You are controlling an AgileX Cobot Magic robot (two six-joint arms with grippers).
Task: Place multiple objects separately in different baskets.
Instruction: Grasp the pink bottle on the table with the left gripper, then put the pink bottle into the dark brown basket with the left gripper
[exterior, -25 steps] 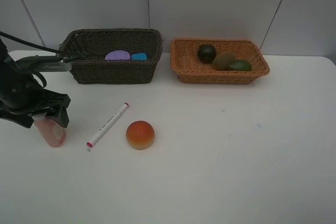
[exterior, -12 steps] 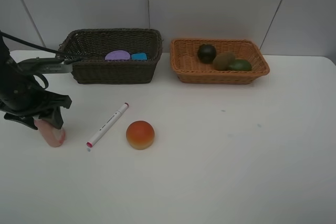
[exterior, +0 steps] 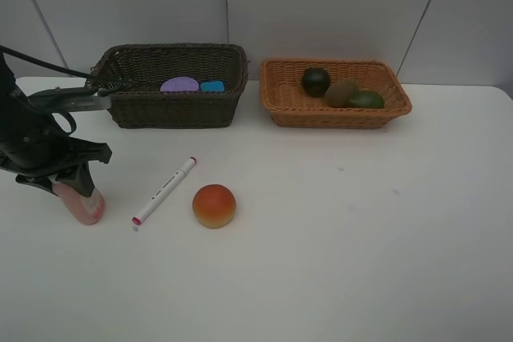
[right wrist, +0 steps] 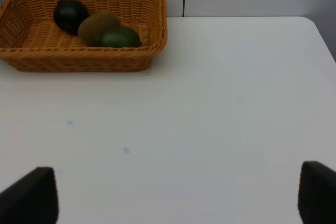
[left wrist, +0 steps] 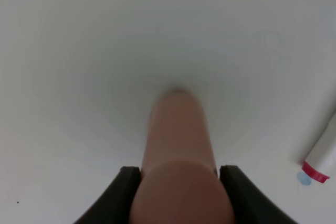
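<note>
the high camera looks down from the front over the whole table (exterior: 337,262), from well back. the left wrist camera sits very close over the bottle (left wrist: 176,140), facing down along it. the right wrist camera looks low across the table to the orange basket (right wrist: 79,61). the high view shares both bottle and basket.

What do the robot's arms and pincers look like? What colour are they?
The left arm is chunky and black, with one silvery-grey bar and a thin black cable curving off it. The left pincer has two smooth black fingers with rounded edges. The right pincer is black too; only its fingertips show. I see no markings.
</note>
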